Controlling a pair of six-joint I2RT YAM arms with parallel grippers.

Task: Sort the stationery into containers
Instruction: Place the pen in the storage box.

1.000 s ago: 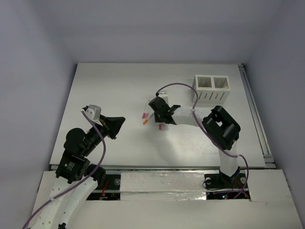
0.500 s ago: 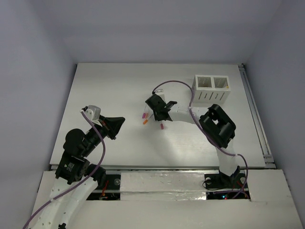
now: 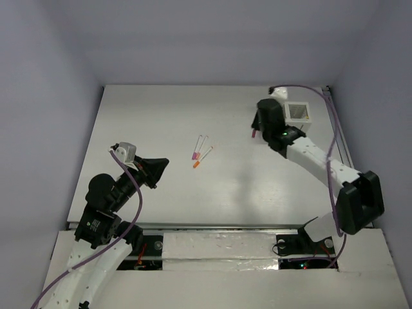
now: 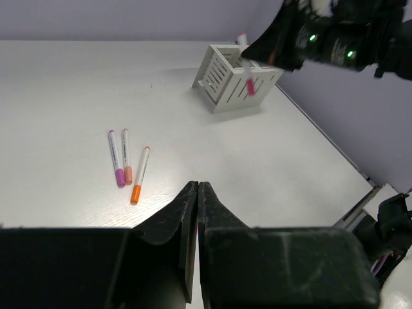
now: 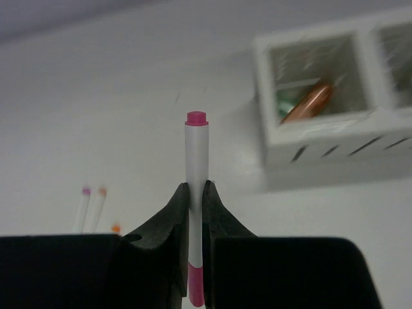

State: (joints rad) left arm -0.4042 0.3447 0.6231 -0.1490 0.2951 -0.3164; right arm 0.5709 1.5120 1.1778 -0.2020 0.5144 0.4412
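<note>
Pale lilac walls (image 3: 193,38) box in the scene, and the flat white table (image 3: 161,116) fills the floor of it, matte and bare around the work. The right arm (image 3: 322,164) is stretched far out to the back right corner. The left arm (image 3: 106,199) sits folded near its base, well apart from the action, with the left gripper (image 4: 197,187) pressed together on nothing.

At that back corner stands the white slotted box holder (image 5: 322,132). Its left compartment holds an orange chunky piece (image 5: 309,103) and a mint green piece (image 5: 283,103). What is in the right one I cannot tell.

The right gripper (image 5: 196,193) is pinching a thin white pen with pink ends (image 5: 196,154). Its long axis runs across the fingers and hangs close to upright, a little tilted. From the pincer the holder lies ahead and to the right. The pen hangs just beside the holder's left side, and looks not yet over an opening. That sideways gap is what the drop seems to turn on.

Mid-table, three thin white pens (image 4: 127,161) lie side by side, capped purple, peach and orange, waiting.
</note>
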